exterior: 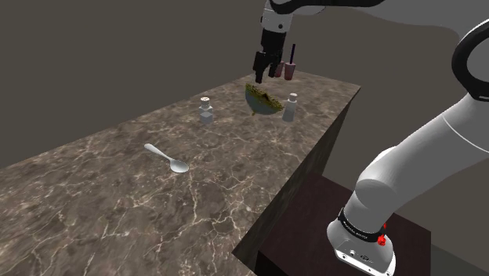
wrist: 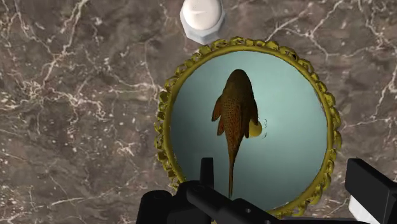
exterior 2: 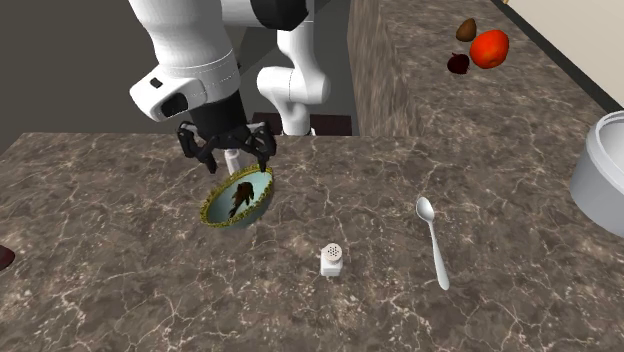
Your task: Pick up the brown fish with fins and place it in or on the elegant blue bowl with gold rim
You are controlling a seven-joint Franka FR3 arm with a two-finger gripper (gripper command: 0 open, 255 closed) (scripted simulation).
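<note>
A pale blue bowl with a scalloped gold rim (wrist: 292, 121) stands on the dark marble counter. The brown spotted fish with fins (wrist: 236, 105) lies inside it, tail toward the gripper. My black gripper (wrist: 289, 184) hovers just above the bowl, open, its fingers apart and touching nothing. The shoulder view has the gripper (exterior: 266, 72) over the bowl (exterior: 261, 107) near the counter's far end. In the second exterior view the gripper (exterior 2: 228, 150) hangs above the tilted-looking bowl (exterior 2: 210, 208) with the fish (exterior 2: 241, 198) in it.
A white shaker (wrist: 202, 16) stands just beyond the bowl; a second shaker (exterior: 206, 110) and a metal spoon (exterior: 167, 158) lie further along the counter. A small cup (exterior: 291, 69) sits behind the gripper. Red fruit (exterior 2: 489, 47) and a white pot (exterior 2: 603, 170) are far off.
</note>
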